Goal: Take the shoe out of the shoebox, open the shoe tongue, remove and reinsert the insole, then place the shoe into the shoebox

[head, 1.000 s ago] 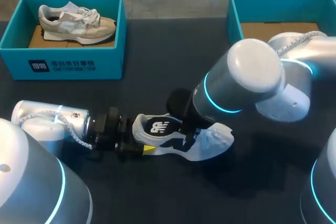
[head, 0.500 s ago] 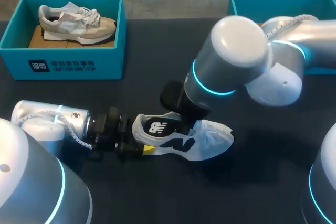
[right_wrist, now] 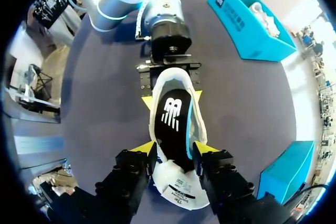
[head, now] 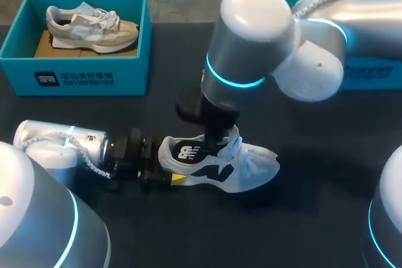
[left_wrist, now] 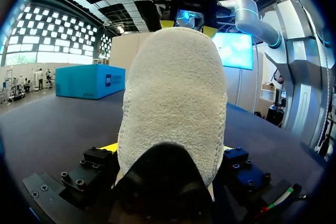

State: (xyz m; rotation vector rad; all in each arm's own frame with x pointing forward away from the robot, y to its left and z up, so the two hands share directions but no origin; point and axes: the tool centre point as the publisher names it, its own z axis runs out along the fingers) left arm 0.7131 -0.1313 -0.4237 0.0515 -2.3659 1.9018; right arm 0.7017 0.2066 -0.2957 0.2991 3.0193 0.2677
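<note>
1. Head view — the shoe (head: 217, 169) lies sole-down on the dark table (head: 301, 224), well apart from the left shoebox (head: 81, 78) and the right shoebox (head: 377, 72). It is white with dark side panels. The left gripper (head: 164, 174) has its heel, and the right gripper (head: 221, 145) stands over the lacing, which looks bunched upward. A hard upward tug here could drag the heel out of the left hold.
2. Left wrist view: the towelling-white heel fills the gap between the fingers (left_wrist: 107, 148), and both press against it — a narrow clamp.
3. Right wrist view: the black insole (right_wrist: 172, 113) sits flat inside, and the white tongue (right_wrist: 178, 195) lies under the right gripper. I cannot tell whether that gripper has hold of anything. If it misses the tongue, it may snag the laces instead.
</note>
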